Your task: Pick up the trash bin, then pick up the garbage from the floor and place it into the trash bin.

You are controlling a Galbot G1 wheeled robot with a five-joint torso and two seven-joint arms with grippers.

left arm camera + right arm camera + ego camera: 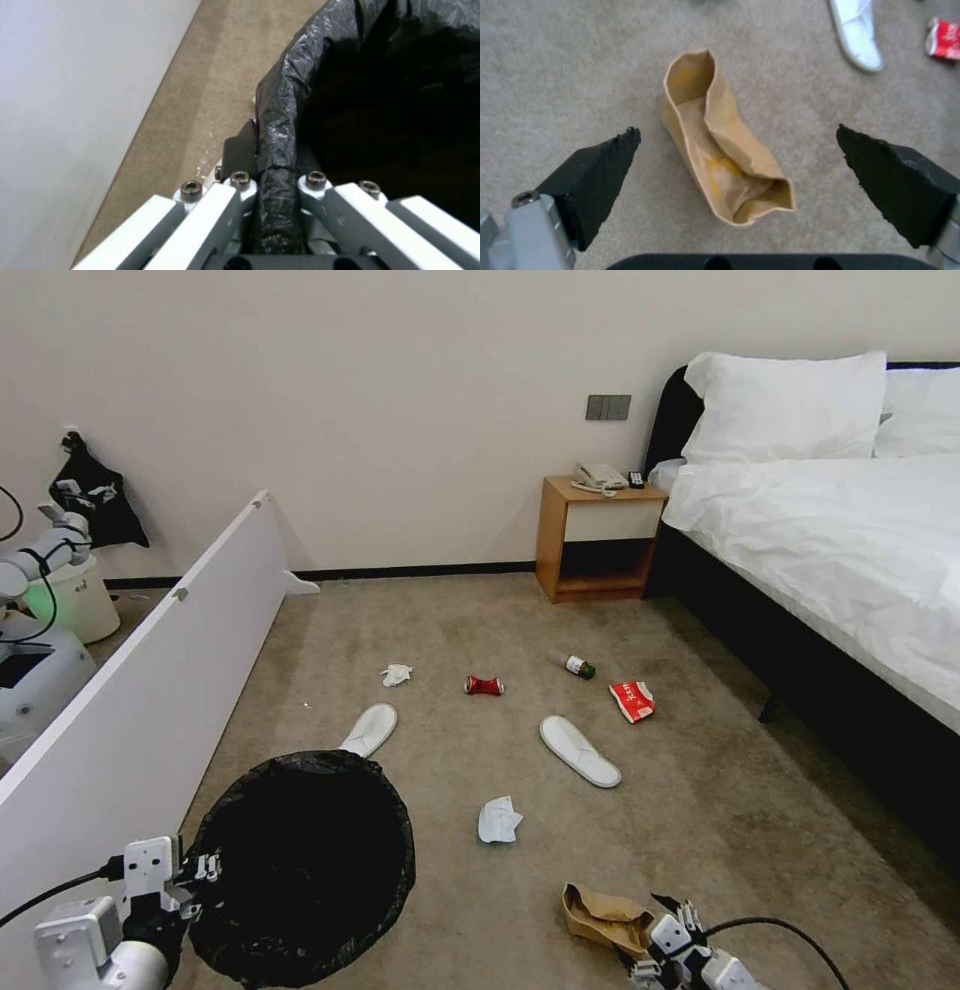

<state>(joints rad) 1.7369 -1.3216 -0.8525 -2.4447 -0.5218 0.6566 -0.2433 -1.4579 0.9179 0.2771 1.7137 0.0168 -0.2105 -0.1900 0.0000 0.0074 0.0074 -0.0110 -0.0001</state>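
Note:
The trash bin, lined with a crinkly black bag, hangs at the lower left; my left gripper is shut on its rim. My right gripper is open just above the carpet, its black pads on either side of a crumpled brown paper piece. More garbage lies on the floor near two white slippers: tissues, a crushed red can, a green-capped bottle and a red packet.
A white panel runs along the left beside the bin. The bed fills the right side, with a wooden nightstand against the back wall. Another white bin stands at the far left behind the panel.

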